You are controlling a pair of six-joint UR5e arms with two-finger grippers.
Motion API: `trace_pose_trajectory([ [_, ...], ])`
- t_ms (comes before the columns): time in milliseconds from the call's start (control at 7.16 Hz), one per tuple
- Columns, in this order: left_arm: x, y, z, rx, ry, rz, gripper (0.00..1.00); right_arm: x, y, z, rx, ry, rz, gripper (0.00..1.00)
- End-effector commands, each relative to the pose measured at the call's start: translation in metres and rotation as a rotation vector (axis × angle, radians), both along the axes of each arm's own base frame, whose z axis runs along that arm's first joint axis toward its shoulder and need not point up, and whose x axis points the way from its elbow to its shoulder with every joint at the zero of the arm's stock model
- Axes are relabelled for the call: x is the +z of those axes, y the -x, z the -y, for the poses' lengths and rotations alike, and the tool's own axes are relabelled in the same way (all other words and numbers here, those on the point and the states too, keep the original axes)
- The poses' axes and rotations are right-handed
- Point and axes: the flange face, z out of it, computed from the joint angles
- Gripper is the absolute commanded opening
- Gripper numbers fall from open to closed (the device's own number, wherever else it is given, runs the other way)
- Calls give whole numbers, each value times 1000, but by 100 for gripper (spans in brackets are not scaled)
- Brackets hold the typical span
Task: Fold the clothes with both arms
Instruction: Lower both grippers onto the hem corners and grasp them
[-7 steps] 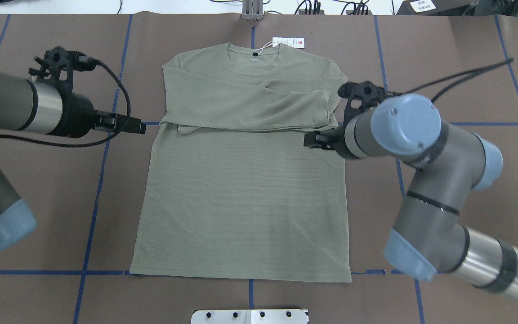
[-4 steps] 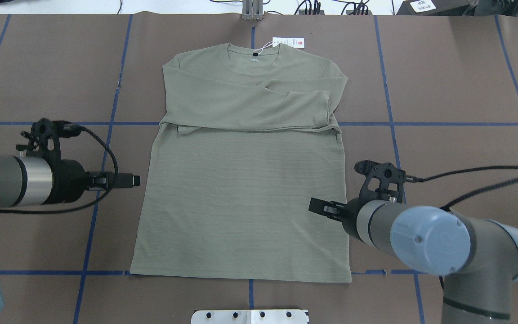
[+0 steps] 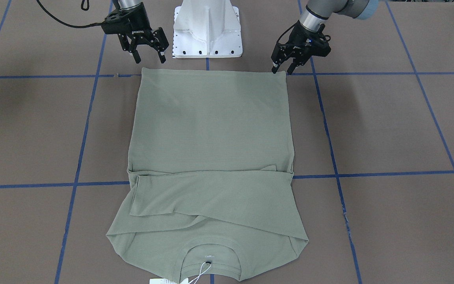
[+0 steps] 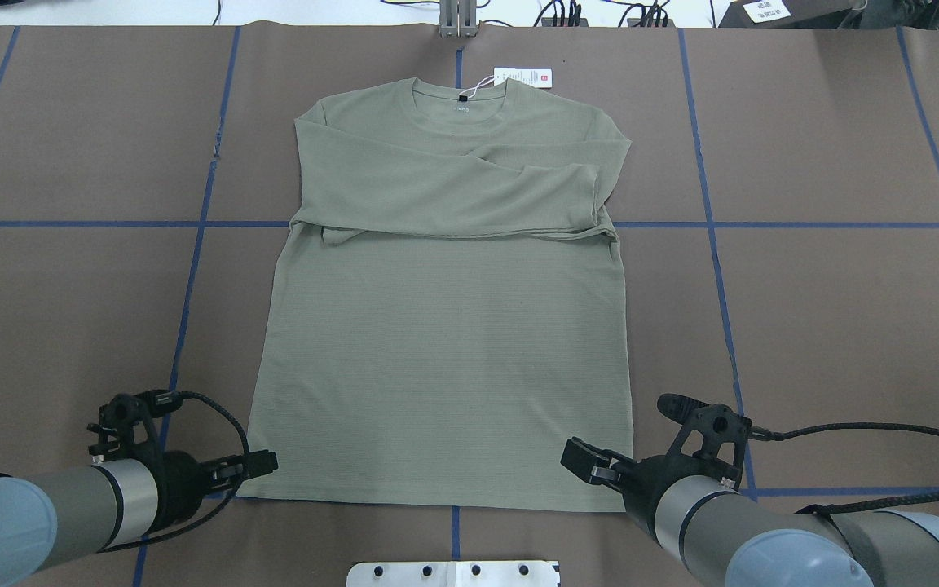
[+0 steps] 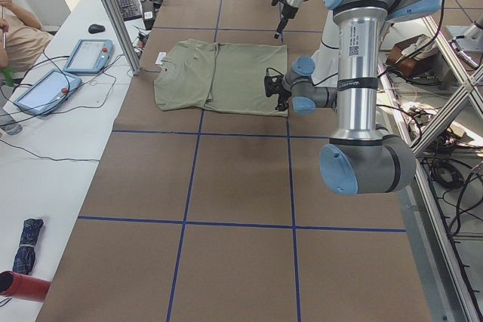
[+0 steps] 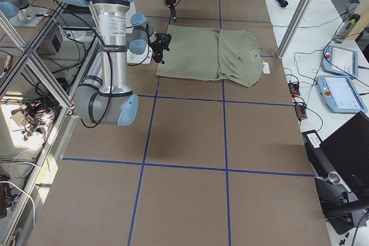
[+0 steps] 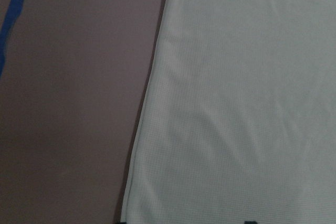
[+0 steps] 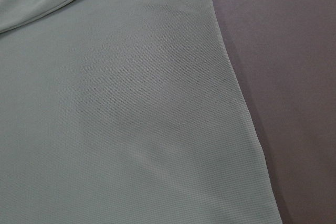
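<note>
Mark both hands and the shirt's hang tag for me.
left hand (image 3: 281, 71), front-facing view, between fingertips.
right hand (image 3: 150, 59), front-facing view, between fingertips.
hang tag (image 4: 522, 76), overhead view, card's middle.

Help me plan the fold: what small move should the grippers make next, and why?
Probably lower both and pinch the hem at its corners. The left gripper and right gripper hang open by those corners of the shirt, and its sleeves already lie folded across the chest.

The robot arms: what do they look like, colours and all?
The left arm and right arm are round silver-and-grey tubes with light-blue joint caps. Each trails a black cable and ends in a black two-fingered gripper; the right gripper bears small white lettering.
</note>
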Motion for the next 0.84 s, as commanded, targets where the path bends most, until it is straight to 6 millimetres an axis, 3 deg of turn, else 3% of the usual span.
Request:
trace_pose_trajectory([
  [0, 17, -13, -11, -8, 23, 26, 69, 2, 2, -2, 2, -1, -1, 100],
  [559, 23, -15, -12, -6, 21, 41, 66, 2, 4, -6, 4, -11, -3, 100],
  [698, 21, -16, -12, -6, 22, 37, 56, 3, 4, -7, 3, -12, -4, 100],
])
